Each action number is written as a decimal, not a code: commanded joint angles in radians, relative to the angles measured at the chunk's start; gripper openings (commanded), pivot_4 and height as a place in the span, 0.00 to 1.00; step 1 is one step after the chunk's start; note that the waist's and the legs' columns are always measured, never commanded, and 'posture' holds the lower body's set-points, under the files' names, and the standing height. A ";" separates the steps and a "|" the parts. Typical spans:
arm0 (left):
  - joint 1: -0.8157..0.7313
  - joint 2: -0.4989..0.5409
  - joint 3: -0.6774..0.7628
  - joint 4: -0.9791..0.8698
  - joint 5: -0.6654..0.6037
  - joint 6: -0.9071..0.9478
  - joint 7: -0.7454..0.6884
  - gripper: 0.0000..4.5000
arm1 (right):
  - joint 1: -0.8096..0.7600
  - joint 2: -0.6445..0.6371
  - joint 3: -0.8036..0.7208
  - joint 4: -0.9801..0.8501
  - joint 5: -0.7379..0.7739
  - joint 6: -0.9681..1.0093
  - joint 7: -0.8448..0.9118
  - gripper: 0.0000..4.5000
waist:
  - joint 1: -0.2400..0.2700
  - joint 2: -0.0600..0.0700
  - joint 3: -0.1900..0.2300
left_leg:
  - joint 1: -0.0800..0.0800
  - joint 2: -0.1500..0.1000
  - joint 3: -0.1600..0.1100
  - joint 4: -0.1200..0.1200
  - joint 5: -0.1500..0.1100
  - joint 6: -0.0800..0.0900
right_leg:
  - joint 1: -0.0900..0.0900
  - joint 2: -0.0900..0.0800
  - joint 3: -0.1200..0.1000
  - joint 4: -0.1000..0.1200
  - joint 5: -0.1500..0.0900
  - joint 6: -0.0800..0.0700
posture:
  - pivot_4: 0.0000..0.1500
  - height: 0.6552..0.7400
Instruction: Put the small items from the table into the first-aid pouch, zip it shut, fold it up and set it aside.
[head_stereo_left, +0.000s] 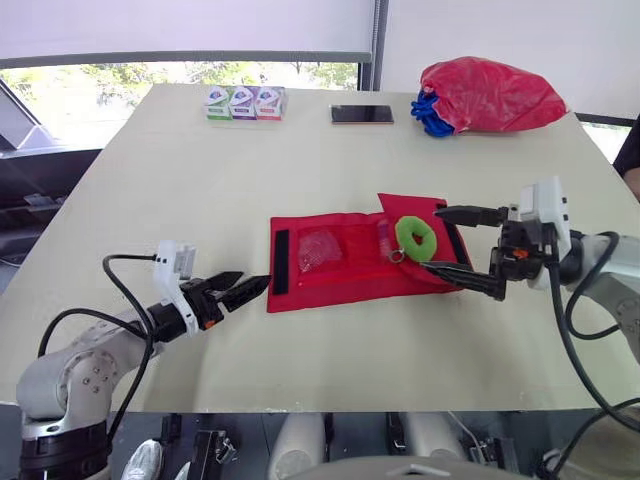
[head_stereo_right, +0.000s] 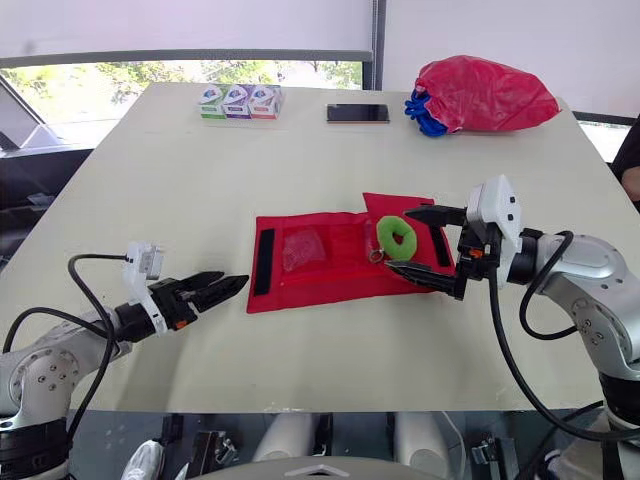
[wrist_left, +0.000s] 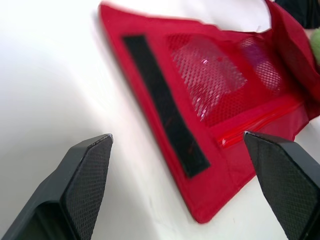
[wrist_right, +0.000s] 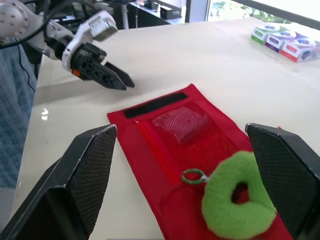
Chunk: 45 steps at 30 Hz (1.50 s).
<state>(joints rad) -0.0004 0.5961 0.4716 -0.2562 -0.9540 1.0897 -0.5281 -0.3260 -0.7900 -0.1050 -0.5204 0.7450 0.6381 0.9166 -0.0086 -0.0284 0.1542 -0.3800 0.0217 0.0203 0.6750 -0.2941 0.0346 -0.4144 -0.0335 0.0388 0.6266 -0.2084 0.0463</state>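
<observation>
Left eye view: your right gripper (head_stereo_left: 433, 240), fingers apart, straddles the flap end of the pouch (head_stereo_left: 330, 275), where the green ring (head_stereo_left: 408, 228) lies. Your left gripper (head_stereo_left: 255, 279), fingers also spread, sits just off the pouch's Velcro strip (head_stereo_left: 282, 262). The fabric looks limp, so pinch an edge.

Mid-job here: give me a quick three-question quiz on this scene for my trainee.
1. True or false: the green ring lies on the pouch.
2. Fill in: the right gripper, at the ring, is ___.
3. Which is nearer the pouch's black strip? A) left gripper B) right gripper
Key: 1 true; 2 open; 3 A.
</observation>
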 joint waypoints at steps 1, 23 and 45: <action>-0.039 -0.029 0.076 0.064 -0.132 0.132 0.097 1.00 | -0.025 -0.011 -0.013 -0.038 0.006 -0.015 0.006 0.97 | 0.000 -0.001 0.000 | 0.000 0.000 -0.001 0.000 0.000 0.000 | 0.000 0.000 -0.001 0.000 0.000 0.000 | 1.00 1.00; -0.336 -0.175 0.118 0.441 -0.436 0.444 0.416 1.00 | -0.033 0.027 0.023 -0.066 -0.019 -0.034 -0.029 0.97 | 0.022 0.003 -0.002 | 0.000 -0.004 -0.003 0.003 0.001 0.000 | 0.003 -0.002 -0.002 0.001 -0.001 -0.002 | 1.00 1.00; -0.428 0.275 -0.328 0.517 -0.080 0.294 -0.226 0.03 | -0.074 0.052 0.087 0.091 -0.114 -0.084 0.013 1.00 | 0.017 0.002 -0.001 | 0.000 -0.006 -0.002 0.003 0.001 0.000 | 0.002 -0.001 -0.003 0.000 -0.002 -0.005 | 1.00 1.00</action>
<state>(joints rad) -0.4010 0.8207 0.2192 0.2280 -1.1205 1.4528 -0.6265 -0.3775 -0.7390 -0.0276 -0.4472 0.6572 0.5843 0.9129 0.0080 -0.0263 0.1530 -0.3801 0.0150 0.0183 0.6772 -0.2933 0.0343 -0.4124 -0.0347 0.0361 0.6265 -0.2110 0.0415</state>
